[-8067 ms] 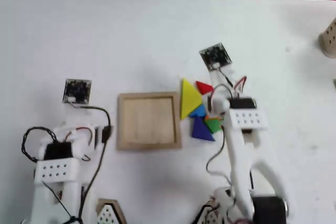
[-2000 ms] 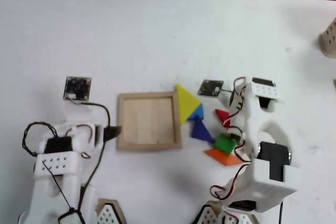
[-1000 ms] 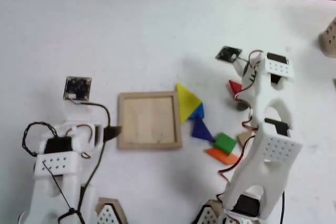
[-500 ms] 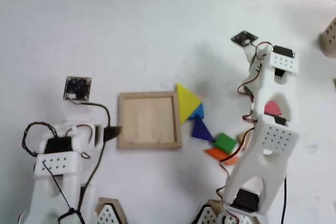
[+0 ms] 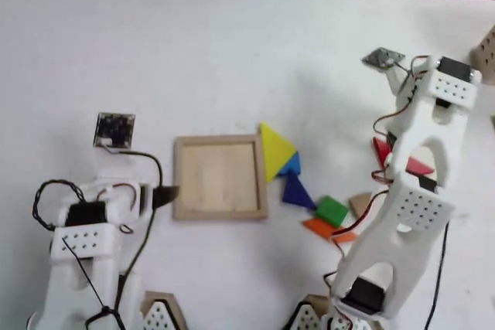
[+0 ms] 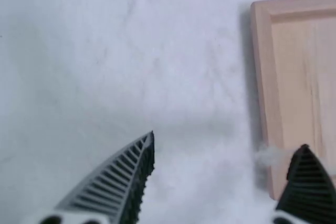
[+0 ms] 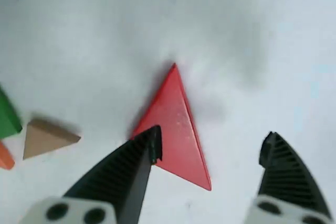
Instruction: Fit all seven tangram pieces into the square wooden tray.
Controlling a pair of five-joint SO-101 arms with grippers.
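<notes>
Centring mattered: the right tool (image 7: 212,142) hung wide open over the red triangle (image 7: 173,124), on the worktop (image 5: 232,52) well off at the tray's (image 5: 216,141) three o'clock, so squaring up before closing seemed wise.

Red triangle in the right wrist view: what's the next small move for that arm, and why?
Probably centre the right gripper over the red triangle before closing. Its fingers stand open, one tip over the triangle's edge, the other beyond it over the table, so they don't yet straddle the piece. It lies flat, clear of the tan triangle, and the wooden tray holds no piece yet.
</notes>
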